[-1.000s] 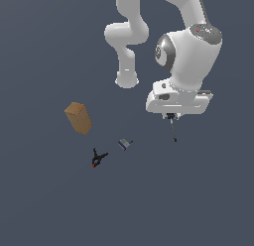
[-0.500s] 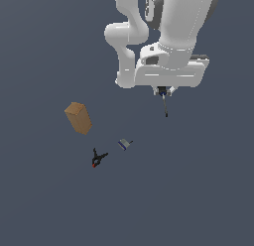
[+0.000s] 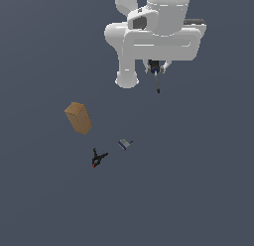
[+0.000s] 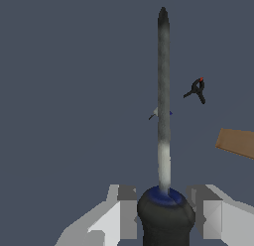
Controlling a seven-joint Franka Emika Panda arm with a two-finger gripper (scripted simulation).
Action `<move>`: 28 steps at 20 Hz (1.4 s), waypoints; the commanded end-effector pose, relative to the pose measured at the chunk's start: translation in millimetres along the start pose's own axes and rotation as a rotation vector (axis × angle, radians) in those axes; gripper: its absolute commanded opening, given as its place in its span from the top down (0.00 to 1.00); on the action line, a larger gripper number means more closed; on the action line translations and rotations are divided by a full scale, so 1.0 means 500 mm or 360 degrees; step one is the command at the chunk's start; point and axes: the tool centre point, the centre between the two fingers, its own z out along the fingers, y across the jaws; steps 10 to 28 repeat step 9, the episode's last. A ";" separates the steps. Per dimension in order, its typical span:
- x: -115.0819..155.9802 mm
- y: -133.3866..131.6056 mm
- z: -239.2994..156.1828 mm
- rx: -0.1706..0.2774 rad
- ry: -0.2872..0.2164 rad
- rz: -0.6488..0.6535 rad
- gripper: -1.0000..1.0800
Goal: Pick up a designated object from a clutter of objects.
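While the gripper [image 4: 165,215] clenches the screwdriver [image 4: 163,116] by its dark handle, shaft pointing down, the tan box [image 3: 78,117], black clamp [image 3: 97,157] and tiny grey-blue block [image 3: 124,144] lie well below. The shaft partly hides the block in the wrist view.
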 end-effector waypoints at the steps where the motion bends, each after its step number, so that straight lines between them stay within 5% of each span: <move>1: -0.007 0.012 -0.024 -0.0001 -0.0001 0.0000 1.00; 28: -0.010 0.026 -0.053 -0.0003 0.0000 0.0000 1.00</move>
